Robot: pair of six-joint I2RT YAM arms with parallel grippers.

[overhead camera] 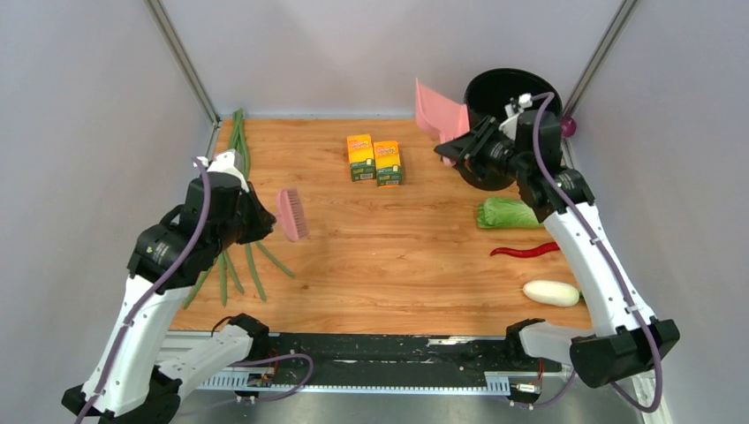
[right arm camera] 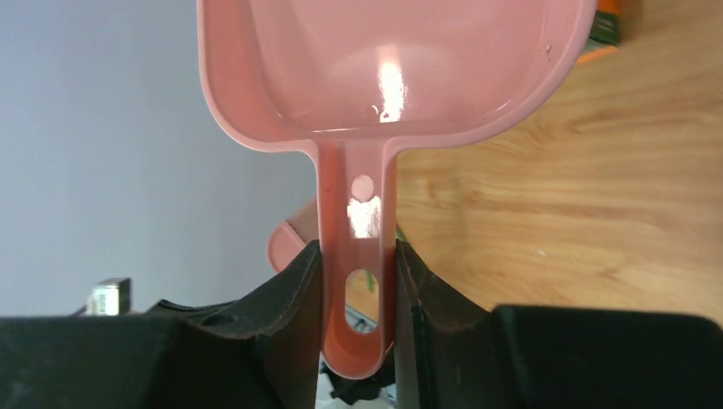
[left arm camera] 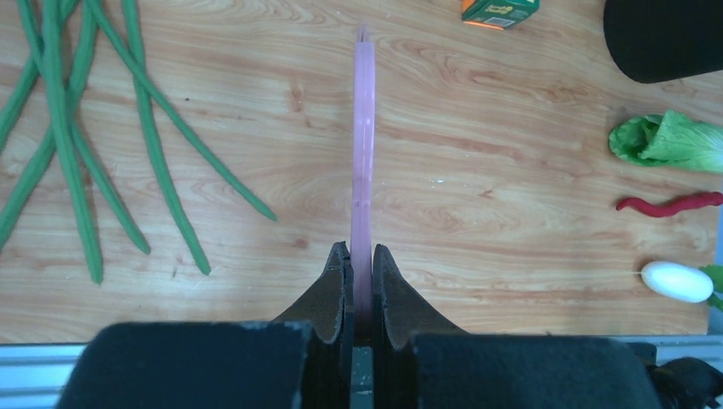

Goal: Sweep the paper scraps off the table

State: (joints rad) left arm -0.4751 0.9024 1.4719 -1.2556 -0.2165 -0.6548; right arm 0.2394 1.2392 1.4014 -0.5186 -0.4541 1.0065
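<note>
Paper scraps: I see none on the table (overhead camera: 397, 256) and none in the dustpan (right arm camera: 392, 60). They may be in the black bin (overhead camera: 495, 88), but its inside is too dark to tell.
Dustpan: lifted off the table at the far right corner. It is tipped up, with its wide mouth just beside the bin's rim, on the bin's left.
Long way of the dustpan: its handle runs straight back from the scoop into the jaws.
Right gripper (right arm camera: 358, 256): clenched on the dustpan handle, one finger on each side.
Left gripper (left arm camera: 361, 256): squeezed tight on the brush (left arm camera: 364, 153). The brush sticks straight out from the jaws, up off the wood.
Nearer arm: the right arm is right by the bin. The left arm is well apart from it, over the left edge.
Right arm pose: stretched far out along the right edge, wrist turned in toward the bin.
Left arm pose: bent, elbow high, brush pointing at the middle of the table.
Step, I think: the sweeping looks done, and the pan is at the bin for tipping out.
</note>
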